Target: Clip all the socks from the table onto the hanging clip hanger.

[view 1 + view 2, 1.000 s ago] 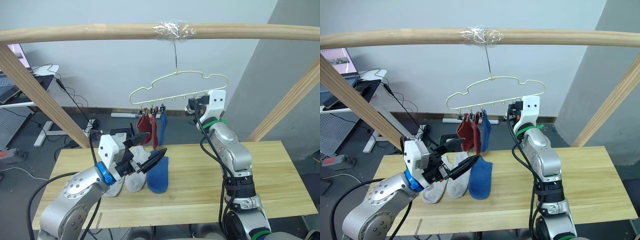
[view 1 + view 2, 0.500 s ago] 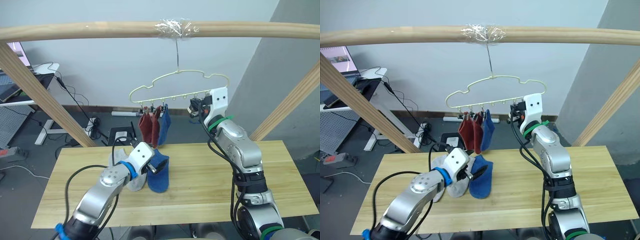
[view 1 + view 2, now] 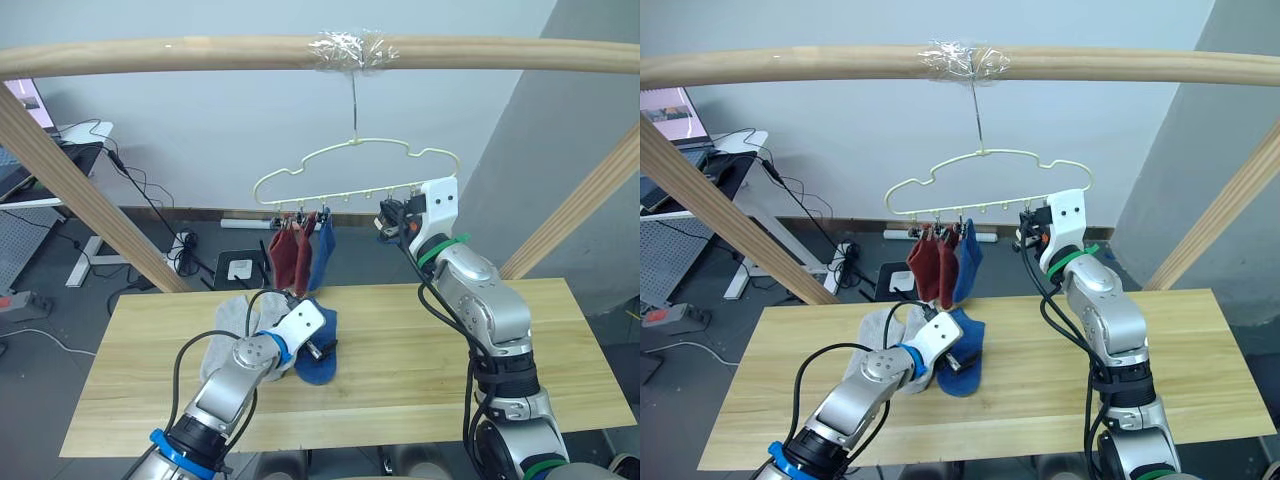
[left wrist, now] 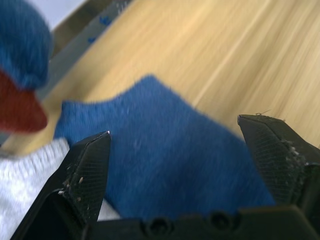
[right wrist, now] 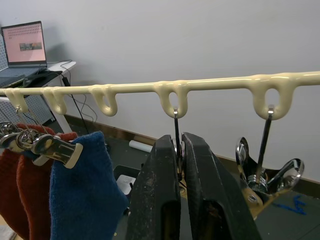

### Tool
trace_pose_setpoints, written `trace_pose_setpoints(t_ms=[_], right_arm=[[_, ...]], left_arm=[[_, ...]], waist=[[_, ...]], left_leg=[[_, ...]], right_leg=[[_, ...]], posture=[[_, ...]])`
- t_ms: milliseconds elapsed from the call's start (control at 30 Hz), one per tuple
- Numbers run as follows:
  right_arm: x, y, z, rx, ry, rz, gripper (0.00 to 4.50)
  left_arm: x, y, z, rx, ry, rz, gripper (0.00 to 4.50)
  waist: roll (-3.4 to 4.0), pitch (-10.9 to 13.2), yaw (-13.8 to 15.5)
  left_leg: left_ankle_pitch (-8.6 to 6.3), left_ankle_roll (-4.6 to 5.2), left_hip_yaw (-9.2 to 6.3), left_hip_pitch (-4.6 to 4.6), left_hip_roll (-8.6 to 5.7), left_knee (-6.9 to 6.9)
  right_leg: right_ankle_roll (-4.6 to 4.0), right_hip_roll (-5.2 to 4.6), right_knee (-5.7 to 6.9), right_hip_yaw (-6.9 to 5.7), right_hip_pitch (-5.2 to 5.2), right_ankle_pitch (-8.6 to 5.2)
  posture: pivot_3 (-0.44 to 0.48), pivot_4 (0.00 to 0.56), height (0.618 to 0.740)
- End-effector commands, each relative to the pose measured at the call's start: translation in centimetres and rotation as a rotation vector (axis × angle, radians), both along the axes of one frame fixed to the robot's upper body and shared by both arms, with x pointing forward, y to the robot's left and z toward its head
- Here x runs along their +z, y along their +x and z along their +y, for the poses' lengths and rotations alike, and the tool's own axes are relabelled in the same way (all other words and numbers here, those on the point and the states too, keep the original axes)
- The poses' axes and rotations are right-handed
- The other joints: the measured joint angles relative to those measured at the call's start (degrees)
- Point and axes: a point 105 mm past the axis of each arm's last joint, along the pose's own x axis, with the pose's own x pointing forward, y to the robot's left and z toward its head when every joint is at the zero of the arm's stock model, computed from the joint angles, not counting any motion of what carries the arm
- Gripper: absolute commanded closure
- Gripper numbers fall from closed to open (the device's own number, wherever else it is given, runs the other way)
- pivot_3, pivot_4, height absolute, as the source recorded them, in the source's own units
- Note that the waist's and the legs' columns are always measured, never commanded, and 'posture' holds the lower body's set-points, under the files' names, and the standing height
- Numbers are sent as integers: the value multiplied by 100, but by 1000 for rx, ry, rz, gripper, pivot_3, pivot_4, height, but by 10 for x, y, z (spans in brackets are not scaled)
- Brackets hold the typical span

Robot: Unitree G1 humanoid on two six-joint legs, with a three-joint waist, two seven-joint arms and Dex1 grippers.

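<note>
A blue sock (image 3: 316, 371) lies on the table (image 3: 430, 345), beside two light grey socks (image 3: 226, 314). My left gripper (image 3: 322, 348) hovers open just over the blue sock (image 4: 165, 155), one finger on each side, nothing held. The pale yellow clip hanger (image 3: 355, 160) hangs from the top beam. Two rust red socks (image 3: 288, 255) and one blue sock (image 3: 322, 252) are clipped on its left part. My right gripper (image 5: 179, 142) is up at the hanger's right part, shut on a metal clip (image 5: 176, 125); another bare clip (image 5: 265, 172) hangs beside it.
A round wooden beam (image 3: 150, 58) runs across the top, with slanted beams at the left (image 3: 70, 190) and right (image 3: 580, 200). A desk with a laptop (image 3: 665, 100) and floor cables lie behind the table. The table's right half is bare wood.
My left arm has swung down from above the table, bringing its open gripper low over the blue sock. My right gripper has stayed at the hanger clip.
</note>
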Motion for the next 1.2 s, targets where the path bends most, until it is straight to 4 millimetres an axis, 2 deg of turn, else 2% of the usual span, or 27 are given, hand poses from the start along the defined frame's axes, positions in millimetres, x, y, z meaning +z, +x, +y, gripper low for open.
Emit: trace_pose_setpoints(t_ms=[33, 333, 433, 600, 833, 967, 1000, 1200], right_arm=[[-2, -1, -10, -37, 8, 19, 4482], [-3, -3, -11, -44, 8, 28, 4482], [-3, -4, -10, -45, 8, 30, 4482], [-4, -3, -14, -59, 9, 37, 4500], [-6, -2, -17, -67, 7, 43, 4500], [-6, -2, -18, -70, 5, 44, 4500], [-6, -2, -18, -70, 5, 44, 4500], [-3, 0, -30, -65, 25, 86, 4500]], left_arm=[[-6, -3, 0, -26, 26, 28, 0], [-22, -9, -14, -90, 27, 79, 0], [-27, -11, -13, -100, 44, 100, 0], [-24, -10, -11, -121, 42, 56, 1088], [-20, -13, -10, -138, 14, 32, 3191], [-5, -14, -15, -148, -71, -12, 4280], [-3, -14, -15, -149, -81, -18, 4462], [45, -16, -24, -195, -246, -174, 4462]], waist=[[0, 1, -3], [0, 2, -6], [0, 2, -9], [0, 2, -20], [0, 2, -27], [1, 5, -39], [1, 7, -37], [-6, 48, -26]], left_leg=[[0, 0, 0, 0, 0, 0], [0, 0, 0, 0, -2, 0], [0, 0, 0, 1, -2, 0], [0, 0, 0, 1, -2, 0], [0, 0, 0, 1, -2, 0], [0, 0, 0, 0, -1, -1], [0, 0, -1, 0, -1, -1], [0, 0, -2, -2, -1, 0]], right_leg=[[0, 0, 0, 0, 0, 0], [1, -3, -1, -1, 1, 0], [1, -3, 0, -1, 2, 0], [1, -3, -1, -1, 2, 0], [1, -3, -1, -2, 2, 0], [1, -3, -3, -1, 1, 0], [1, -4, -3, -1, 1, 0], [1, -7, -3, -3, 2, 0]], posture=[[-70, 208, 740], [-78, 205, 740], [-83, 203, 740], [-81, 202, 740], [-79, 205, 740], [-77, 211, 740], [-77, 211, 740], [-78, 216, 740]])
